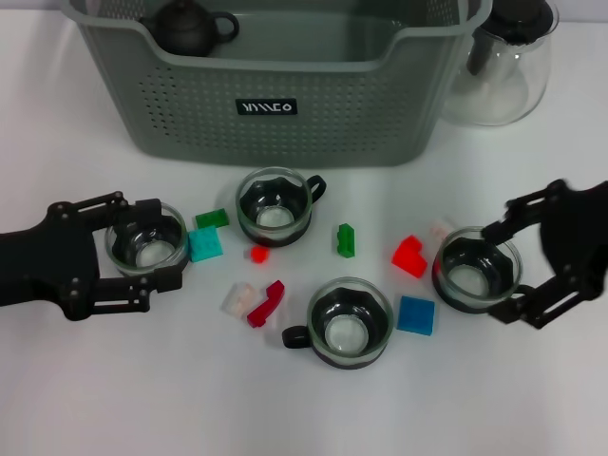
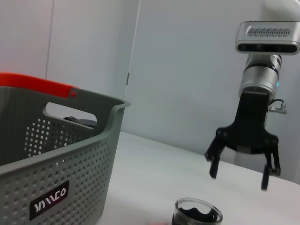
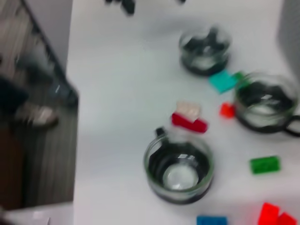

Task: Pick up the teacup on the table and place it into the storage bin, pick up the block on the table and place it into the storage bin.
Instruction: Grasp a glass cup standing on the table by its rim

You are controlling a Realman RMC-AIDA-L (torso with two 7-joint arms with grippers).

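Observation:
The grey-green storage bin (image 1: 285, 104) stands at the back, with a dark teapot (image 1: 190, 27) inside. Several glass teacups sit in front of it: left (image 1: 145, 242), middle (image 1: 274, 204), front (image 1: 350, 321) and right (image 1: 477, 269). Small blocks lie among them, including a cyan one (image 1: 204, 245), a green one (image 1: 345, 239), a red one (image 1: 409, 256) and a blue one (image 1: 415, 314). My left gripper (image 1: 144, 247) is open, its fingers hovering above the left teacup. My right gripper (image 1: 508, 266) is open over the right teacup; in the left wrist view that gripper (image 2: 241, 173) hangs above the table.
A clear glass pitcher (image 1: 503, 66) with a dark lid stands right of the bin. A red block (image 1: 266, 304) and a pale one (image 1: 237, 297) lie left of the front teacup. The right wrist view shows the front teacup (image 3: 178, 168) and the table's edge (image 3: 70, 108).

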